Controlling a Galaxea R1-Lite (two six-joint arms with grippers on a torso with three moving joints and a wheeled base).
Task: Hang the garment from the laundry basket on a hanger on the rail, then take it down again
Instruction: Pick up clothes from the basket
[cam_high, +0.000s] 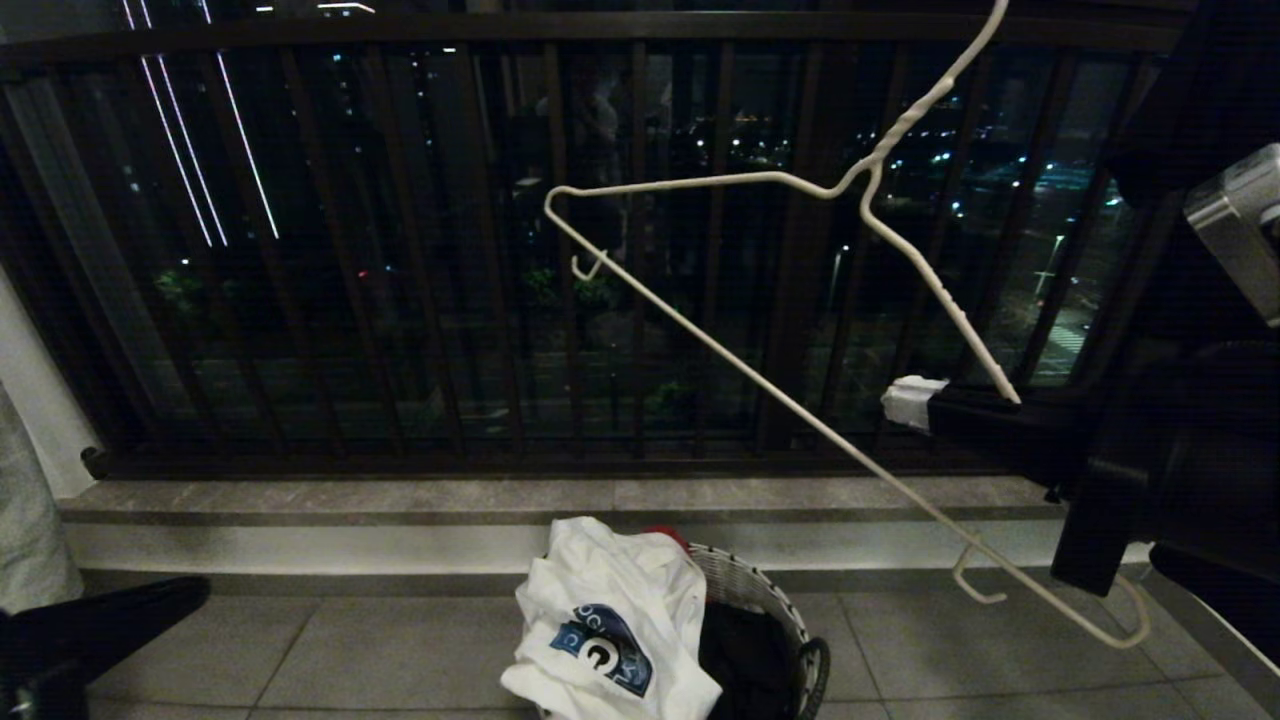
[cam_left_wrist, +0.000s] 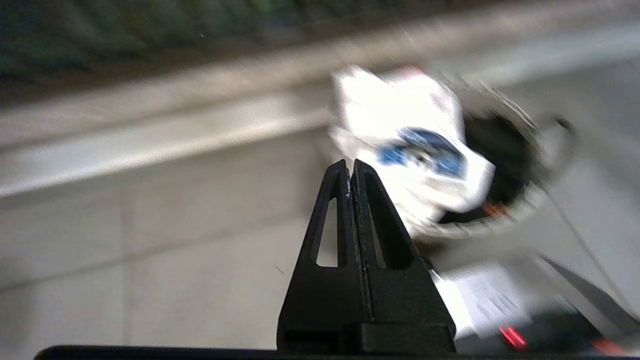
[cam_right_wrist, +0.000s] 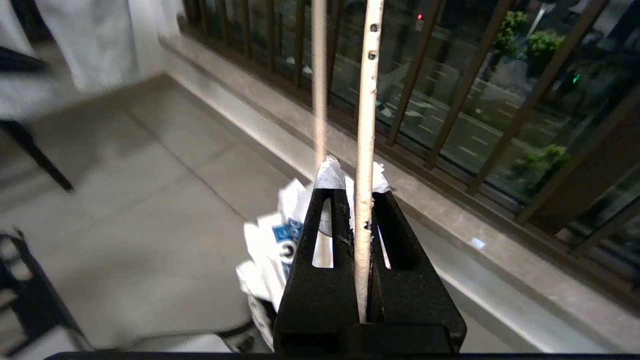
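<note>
Above the basket (cam_high: 790, 620), on the balcony floor, the hanger (cam_high: 700, 330) is being held tilted by the right gripper (cam_high: 945, 405), its jaws clenched on one sloping wire. The shirt (cam_high: 600, 630) is lying draped over the basket's rim. The left gripper (cam_left_wrist: 351, 172), jaws pressed together and empty, is being aimed at the shirt. The jaws should be opened before descending, and a single layer near the collar is best being pinched.

Bare floor (cam_high: 400, 650) left of basket (cam_high: 770, 600) — hanger (cam_high: 760, 395) overhead
</note>
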